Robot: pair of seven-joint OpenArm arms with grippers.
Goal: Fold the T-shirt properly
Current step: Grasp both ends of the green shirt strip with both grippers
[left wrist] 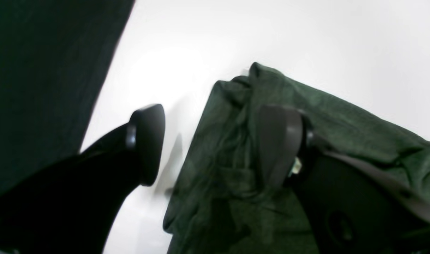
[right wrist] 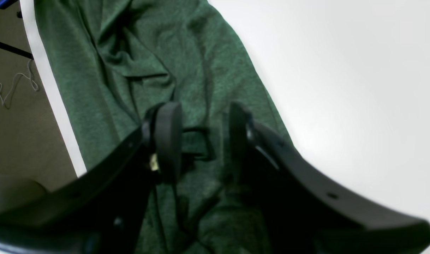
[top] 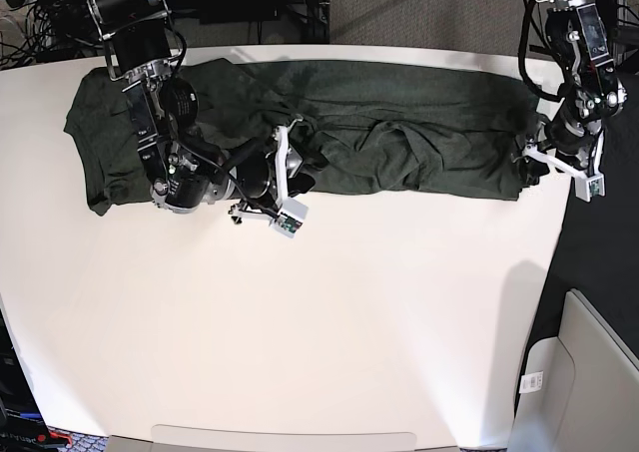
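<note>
Black curved fingers of the right gripper (right wrist: pixel 204 134) fill the near edge of the right wrist view, standing partly apart above the large dark olive-green heathered knit T-shirt (top: pixel 399 133); whether they pinch any fabric cannot be told, though cloth lies directly between and beneath them. At the far left of that view a strip of tan floor (right wrist: pixel 13 106) shows beyond the table edge, with a thin pale cord (right wrist: pixel 10 93) lying on it.

From the base view, the smooth white table (top: pixel 300 322) takes up most of the scene. The T-shirt lies stretched in a long rumpled band along the far side of the table, from its left end to the right edge. The right arm reaches down over the shirt's left half, its gripper at the near hem close to the middle. Tangled black cables (top: pixel 250 3) and dark equipment sit beyond the table's far edge.

At the right end, the left gripper (top: pixel 544 163) hangs at the shirt's bunched edge. In the left wrist view its jaws are spread wide, one pad (left wrist: pixel 148 141) over bare table and the other (left wrist: pixel 280 141) over the crumpled cloth, holding nothing. A pale grey bin (top: pixel 589 372) stands on the dark floor at the near right.
</note>
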